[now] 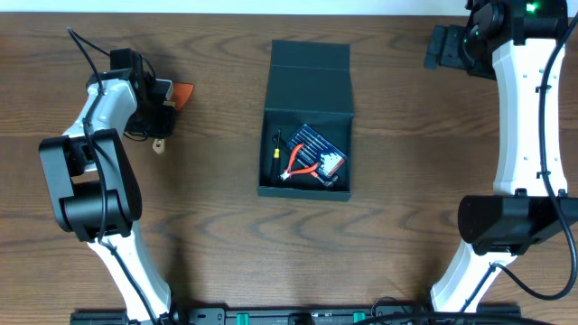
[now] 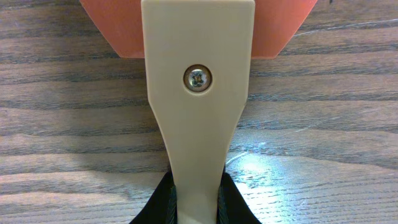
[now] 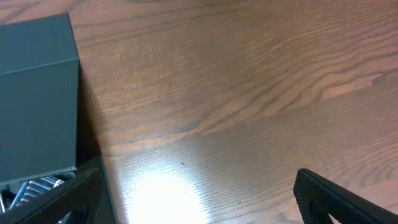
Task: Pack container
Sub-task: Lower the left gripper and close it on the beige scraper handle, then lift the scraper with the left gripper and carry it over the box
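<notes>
The container (image 1: pixel 307 86) is a dark teal-black box in the middle of the table, its flap lid open toward the far side. Inside lie red-handled pliers (image 1: pixel 301 164), a blue drill-bit case (image 1: pixel 318 144) and a black screwdriver (image 1: pixel 276 149). My left gripper (image 1: pixel 165 116) at the far left is shut on a scraper with a beige handle (image 2: pixel 198 112) and an orange blade (image 2: pixel 118 28), held low over the wood. My right gripper (image 1: pixel 444 47) is open and empty at the far right; its wrist view shows both fingers (image 3: pixel 199 205) apart and the container's lid (image 3: pixel 37 93) to the left.
The wooden table (image 1: pixel 406 208) lies all around the box. Both arm bases stand at the near edge, left (image 1: pixel 117 262) and right (image 1: pixel 488 244). A black cable (image 1: pixel 86 45) runs along the left arm.
</notes>
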